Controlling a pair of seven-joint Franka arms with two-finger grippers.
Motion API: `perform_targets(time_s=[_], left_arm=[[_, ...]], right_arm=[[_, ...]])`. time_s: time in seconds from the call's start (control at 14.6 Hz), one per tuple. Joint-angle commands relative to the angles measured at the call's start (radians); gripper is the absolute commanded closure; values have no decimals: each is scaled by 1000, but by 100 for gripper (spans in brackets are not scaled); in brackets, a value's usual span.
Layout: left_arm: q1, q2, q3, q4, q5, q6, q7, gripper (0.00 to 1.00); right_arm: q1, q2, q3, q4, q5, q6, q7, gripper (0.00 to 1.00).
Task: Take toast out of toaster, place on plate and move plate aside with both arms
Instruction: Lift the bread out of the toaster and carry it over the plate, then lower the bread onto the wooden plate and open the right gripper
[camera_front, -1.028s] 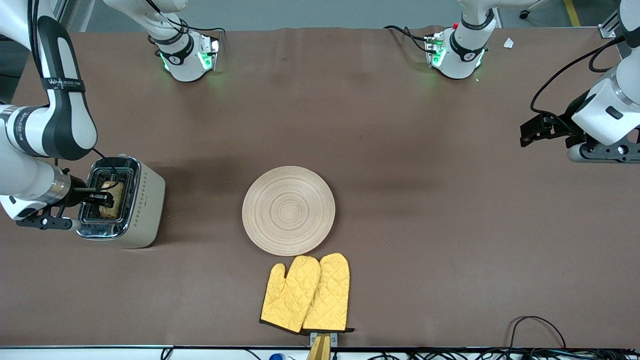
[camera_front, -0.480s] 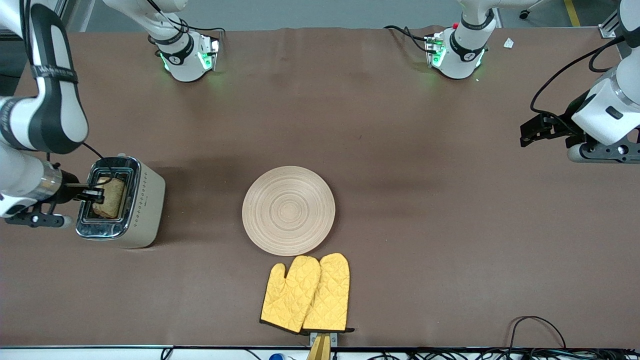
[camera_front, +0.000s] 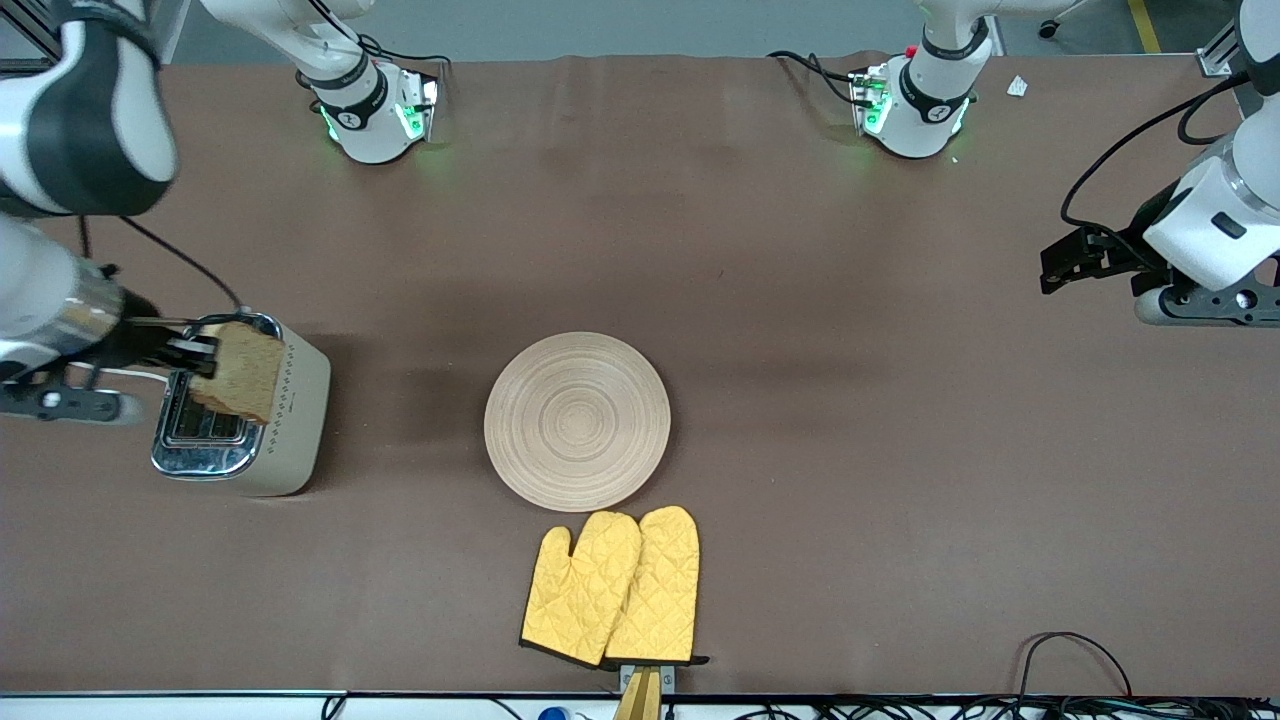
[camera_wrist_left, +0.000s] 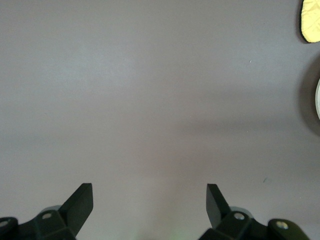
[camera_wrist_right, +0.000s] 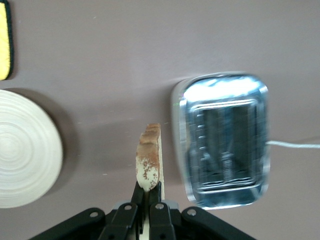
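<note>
The toast (camera_front: 240, 372), a speckled light-brown slice, hangs in the air over the toaster (camera_front: 255, 440), clear of its slots. My right gripper (camera_front: 203, 354) is shut on one edge of the slice. In the right wrist view the toast (camera_wrist_right: 149, 162) stands on edge between the black fingers (camera_wrist_right: 141, 192), with the toaster (camera_wrist_right: 222, 140) beside it. The round light-wood plate (camera_front: 577, 421) lies flat mid-table, bare. My left gripper (camera_front: 1062, 262) waits open over bare table at the left arm's end; its wrist view shows the spread gripper (camera_wrist_left: 149, 197) with nothing between the fingers.
A pair of yellow oven mitts (camera_front: 615, 588) lies just nearer the front camera than the plate. The toaster's white cord (camera_wrist_right: 295, 145) trails off it. Black cables (camera_front: 1070, 650) lie at the table's front edge near the left arm's end.
My right gripper closed on the toast in the toaster slot and lifted it up and out; the slice now hangs above the toaster. The left arm has not moved.
</note>
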Motion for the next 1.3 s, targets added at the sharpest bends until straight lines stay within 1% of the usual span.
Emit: perform_targets(time_s=[0.0, 0.14, 0.21, 0.48, 0.55, 0.69, 0.96, 1.17, 1.23], left_arm=[[-3, 9, 2, 25, 18, -23, 10, 0], [-3, 9, 2, 25, 18, -23, 10, 0], [-3, 9, 2, 25, 18, -23, 10, 0], [-1, 9, 3, 25, 18, -23, 10, 0], [-2, 9, 2, 25, 18, -23, 9, 0], [-3, 9, 3, 25, 18, -23, 10, 0], [-2, 9, 2, 25, 18, -23, 10, 0], [-1, 8, 2, 25, 18, -23, 10, 0], [-1, 8, 3, 25, 18, -23, 10, 0]], right_arm=[[129, 112, -9, 18, -21, 59, 201, 95], [194, 179, -9, 25, -25, 130, 323, 95], [222, 210, -9, 42, -41, 144, 363, 95], [301, 331, -9, 128, -55, 149, 536, 95], [315, 350, -9, 131, -56, 158, 576, 95], [352, 374, -9, 133, -55, 217, 650, 95], [404, 413, -7, 150, -52, 270, 751, 95], [436, 440, -7, 151, -50, 348, 825, 88], [440, 443, -7, 150, -49, 374, 848, 80]])
